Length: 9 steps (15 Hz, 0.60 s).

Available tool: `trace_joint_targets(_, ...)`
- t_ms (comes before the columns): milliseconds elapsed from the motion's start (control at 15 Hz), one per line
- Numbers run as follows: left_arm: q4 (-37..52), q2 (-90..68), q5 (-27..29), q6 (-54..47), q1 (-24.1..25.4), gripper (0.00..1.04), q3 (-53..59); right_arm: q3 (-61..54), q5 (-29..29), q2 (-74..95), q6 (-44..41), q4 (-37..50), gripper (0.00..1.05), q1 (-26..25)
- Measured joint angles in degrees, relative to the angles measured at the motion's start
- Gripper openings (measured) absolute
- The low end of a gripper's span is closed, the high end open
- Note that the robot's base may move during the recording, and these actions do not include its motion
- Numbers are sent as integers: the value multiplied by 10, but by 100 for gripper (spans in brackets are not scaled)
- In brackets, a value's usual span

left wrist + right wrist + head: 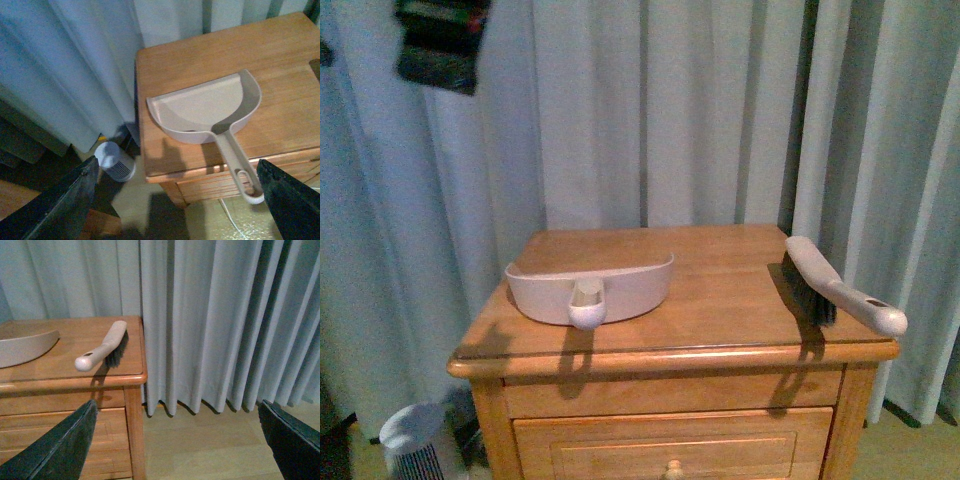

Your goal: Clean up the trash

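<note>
On the left of the cabinet top (720, 300), a dustpan (610, 285), mouth toward the back, handle poking out over the front edge. Along the right edge, well apart from it, a brush (840, 285), handle toward the front right corner. Behind the cabinet, a curtain (650, 110). Under the top, a drawer (670, 445). On the floor, left of the cabinet, a small fan (415, 440).

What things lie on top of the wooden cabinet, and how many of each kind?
dustpan: 1
brush: 1
Total: 2
</note>
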<state>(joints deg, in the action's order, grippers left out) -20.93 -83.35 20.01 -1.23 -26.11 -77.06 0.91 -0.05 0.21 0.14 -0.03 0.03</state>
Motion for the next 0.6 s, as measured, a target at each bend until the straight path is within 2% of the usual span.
trace_joint_targets(200,-36,-107,21,61,-38,97,-75,0,0,0,0,0,97,0)
trace_joint_targets(400,-58,-176,22,132,-50,97,-104,0,0,0,0,0,97,0)
trace_joint_targets(467,-57,-314,19,198,-60,97,-141,0,0,0,0,0,97,0)
trace_joint_targets(600,-56,-319,21,197,-57,97,-144,0,0,0,0,0,97,0)
